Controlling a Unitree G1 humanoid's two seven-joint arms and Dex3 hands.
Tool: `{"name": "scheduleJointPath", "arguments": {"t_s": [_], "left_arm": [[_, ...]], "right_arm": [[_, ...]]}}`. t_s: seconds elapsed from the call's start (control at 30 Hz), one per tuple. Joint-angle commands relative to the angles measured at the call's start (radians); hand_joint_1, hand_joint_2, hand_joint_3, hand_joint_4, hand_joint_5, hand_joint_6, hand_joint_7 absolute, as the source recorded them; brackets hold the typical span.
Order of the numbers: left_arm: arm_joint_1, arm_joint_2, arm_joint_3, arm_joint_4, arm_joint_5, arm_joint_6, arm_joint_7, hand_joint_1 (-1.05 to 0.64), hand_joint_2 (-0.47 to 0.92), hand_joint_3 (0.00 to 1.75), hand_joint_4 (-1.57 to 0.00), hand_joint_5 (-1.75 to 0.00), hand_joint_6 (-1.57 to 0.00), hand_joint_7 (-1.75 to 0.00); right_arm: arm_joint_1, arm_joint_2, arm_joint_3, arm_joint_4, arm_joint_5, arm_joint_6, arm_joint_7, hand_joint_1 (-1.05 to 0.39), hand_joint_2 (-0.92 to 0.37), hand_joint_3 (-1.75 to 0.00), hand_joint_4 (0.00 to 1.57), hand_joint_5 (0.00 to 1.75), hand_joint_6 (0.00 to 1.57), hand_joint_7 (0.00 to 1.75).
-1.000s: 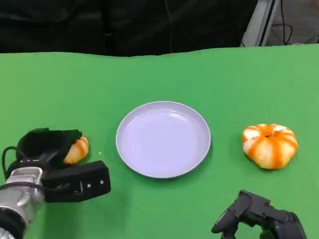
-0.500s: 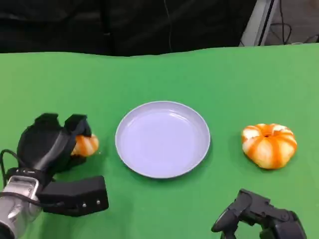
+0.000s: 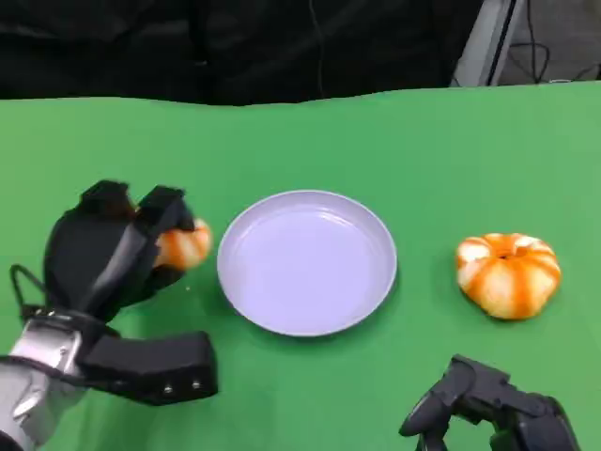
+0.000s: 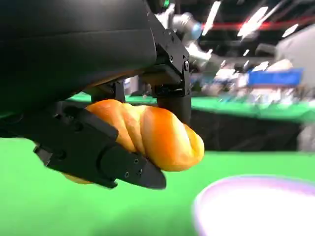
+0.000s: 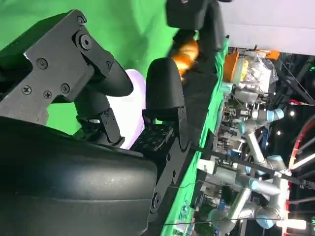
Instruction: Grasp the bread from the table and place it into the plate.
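Observation:
My left hand (image 3: pixel 108 256) grips an orange twisted bread (image 3: pixel 184 245) and holds it above the green table, just left of the pale lavender plate (image 3: pixel 307 262). In the left wrist view the bread (image 4: pixel 152 135) sits between the black fingers (image 4: pixel 101 157), with the plate's rim (image 4: pixel 256 206) below and beyond it. My right hand (image 3: pixel 488 410) hovers over the table's front right with its fingers curled in and nothing in them; in the right wrist view its fingers (image 5: pixel 162 93) stand before the plate (image 5: pixel 133 105) and the far bread (image 5: pixel 187 54).
A round orange-and-white pumpkin-shaped bun (image 3: pixel 508 273) lies on the green table (image 3: pixel 310 141) to the right of the plate. A dark backdrop runs behind the table's far edge.
My left hand has lifted the bread off the table and carried it up and to the right, closer to the plate's left rim. The right hand has stayed still.

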Motion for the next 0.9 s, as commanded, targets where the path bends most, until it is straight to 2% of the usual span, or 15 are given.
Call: {"name": "scheduleJointPath", "arguments": {"t_s": [0.03,0.27,0.53,0.57,0.87,0.9], "left_arm": [[-0.011,-0.05,0.021,-0.139,-0.042,-0.011,-0.079,-0.16,0.35,1.32,-0.93,-1.75,-0.7,-1.75],[-0.05,-0.148,0.019,-0.156,-0.06,-0.006,-0.16,-0.14,0.29,1.43,-0.94,-1.75,-0.73,-1.75],[-0.103,-0.252,-0.011,-0.07,-0.063,0.016,-0.24,-0.15,0.28,1.41,-0.93,-1.75,-0.74,-1.75],[-0.11,-0.261,-0.016,-0.052,-0.061,0.021,-0.246,-0.15,0.31,1.36,-0.92,-1.75,-0.73,-1.75],[-0.135,-0.28,-0.028,-0.001,-0.055,0.034,-0.265,-0.16,0.36,1.28,-0.9,-1.75,-0.71,-1.75],[-0.148,-0.291,-0.027,0.038,-0.07,0.034,-0.283,-0.17,0.38,1.23,-0.86,-1.71,-0.7,-1.64]], "right_arm": [[0.011,-0.01,-0.006,-0.006,-0.001,-0.008,-0.005,0.0,-0.32,-1.43,0.81,1.64,0.84,1.33],[0.015,-0.01,-0.002,-0.01,0.005,-0.007,0.0,0.01,-0.32,-1.43,0.81,1.63,0.84,1.32],[0.015,-0.012,-0.003,-0.012,0.003,-0.005,0.001,0.02,-0.32,-1.44,0.8,1.63,0.84,1.32],[0.015,-0.012,-0.003,-0.013,0.003,-0.004,0.001,0.02,-0.31,-1.44,0.8,1.63,0.84,1.32],[0.015,-0.011,-0.002,-0.014,0.007,0.0,0.002,0.01,-0.32,-1.44,0.8,1.63,0.85,1.31],[0.013,-0.01,-0.003,-0.011,0.001,-0.004,-0.001,0.01,-0.32,-1.44,0.8,1.63,0.85,1.31]]}}
